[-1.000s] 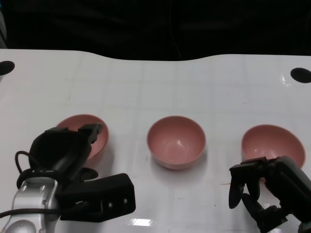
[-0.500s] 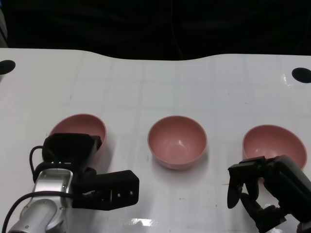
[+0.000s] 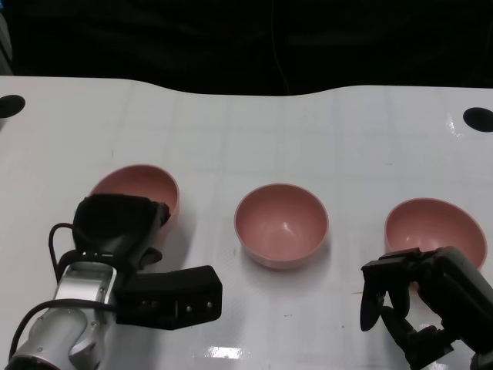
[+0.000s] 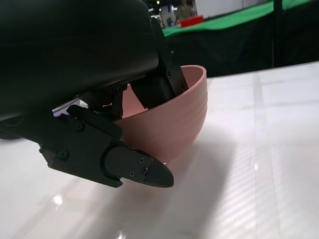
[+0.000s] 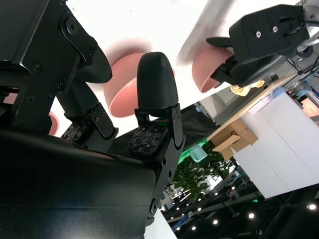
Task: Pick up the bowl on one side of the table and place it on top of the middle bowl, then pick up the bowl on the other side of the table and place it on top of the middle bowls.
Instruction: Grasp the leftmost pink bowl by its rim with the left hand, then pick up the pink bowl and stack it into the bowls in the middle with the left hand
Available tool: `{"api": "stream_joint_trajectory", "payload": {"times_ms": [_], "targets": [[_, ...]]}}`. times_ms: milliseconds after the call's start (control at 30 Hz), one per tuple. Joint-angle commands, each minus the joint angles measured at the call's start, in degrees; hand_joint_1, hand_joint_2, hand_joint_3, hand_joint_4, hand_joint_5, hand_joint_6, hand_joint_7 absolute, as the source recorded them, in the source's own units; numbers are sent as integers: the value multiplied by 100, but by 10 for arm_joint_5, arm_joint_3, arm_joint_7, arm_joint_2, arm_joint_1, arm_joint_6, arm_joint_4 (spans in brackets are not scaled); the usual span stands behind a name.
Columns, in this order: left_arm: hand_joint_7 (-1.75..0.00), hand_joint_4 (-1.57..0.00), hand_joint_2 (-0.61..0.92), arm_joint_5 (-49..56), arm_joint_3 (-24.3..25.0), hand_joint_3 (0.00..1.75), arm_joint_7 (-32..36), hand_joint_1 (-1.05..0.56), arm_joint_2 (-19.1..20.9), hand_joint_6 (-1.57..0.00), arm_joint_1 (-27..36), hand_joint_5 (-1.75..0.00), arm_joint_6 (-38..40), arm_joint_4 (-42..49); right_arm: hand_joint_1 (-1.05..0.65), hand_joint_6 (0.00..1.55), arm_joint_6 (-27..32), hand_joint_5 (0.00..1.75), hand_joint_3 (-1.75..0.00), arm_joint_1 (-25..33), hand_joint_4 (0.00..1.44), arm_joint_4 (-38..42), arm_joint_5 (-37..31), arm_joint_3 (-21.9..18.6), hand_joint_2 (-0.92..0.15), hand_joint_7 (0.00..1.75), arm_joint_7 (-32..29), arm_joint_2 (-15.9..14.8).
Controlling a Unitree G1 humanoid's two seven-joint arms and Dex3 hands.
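Three pink bowls stand in a row on the white table (image 3: 254, 131). My left hand (image 3: 117, 223) grips the left bowl (image 3: 140, 185) by its near rim. In the left wrist view fingers reach inside that left bowl (image 4: 174, 124), a thumb (image 4: 134, 169) lies under its wall, and it is tilted. The middle bowl (image 3: 281, 223) sits upright and untouched. My right hand (image 3: 420, 304) hangs closed just in front of the right bowl (image 3: 433, 222), holding nothing. In the right wrist view the middle bowl (image 5: 122, 92) and the held left bowl (image 5: 207, 69) show beyond my fingers (image 5: 157, 84).
Black round holes sit at the table's far left corner (image 3: 10, 105) and far right corner (image 3: 477, 118). A dark backdrop runs behind the curved far edge. White tabletop lies between the bowls.
My left hand has closed on the left bowl's near rim. That bowl has tipped and shifted a little away from me and toward the middle. My right hand has barely moved.
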Motion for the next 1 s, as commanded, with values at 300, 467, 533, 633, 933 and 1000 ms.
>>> {"api": "stream_joint_trajectory", "payload": {"times_ms": [300, 467, 533, 633, 933, 1000], "targets": [[-16, -76, 90, -11, 11, 20, 37, -26, 21, -122, 19, -175, -25, -70, 22, 99, -4, 168, -170, 5, 102, -3, 2, -2, -1, 129, -4, -4], [-17, -76, 90, -14, 11, 20, 39, -25, 22, -123, 20, -175, -28, -72, 22, 99, -4, 168, -170, 5, 102, -3, 2, -2, -1, 129, -4, -4], [-17, -76, 90, -15, 11, 20, 39, -25, 22, -123, 20, -175, -28, -72, 22, 99, -4, 168, -170, 5, 102, -3, 2, -2, -1, 129, -4, -4], [-59, -83, 79, -68, 0, 42, 44, -24, 29, -113, -10, -168, -174, -125, 20, 98, -2, 167, -168, 7, 102, -9, -2, -2, -1, 128, -5, -4], [-109, -87, 57, -58, 6, 72, 52, -24, 21, -94, -21, -168, -229, -117, 21, 98, 2, 168, -166, 9, 101, -14, -1, -1, -2, 128, -1, -4], [-110, -87, 57, -57, 7, 72, 52, -24, 20, -93, -21, -168, -230, -116, 21, 98, 3, 168, -166, 9, 101, -14, -1, -1, -2, 128, -1, -4]]}}
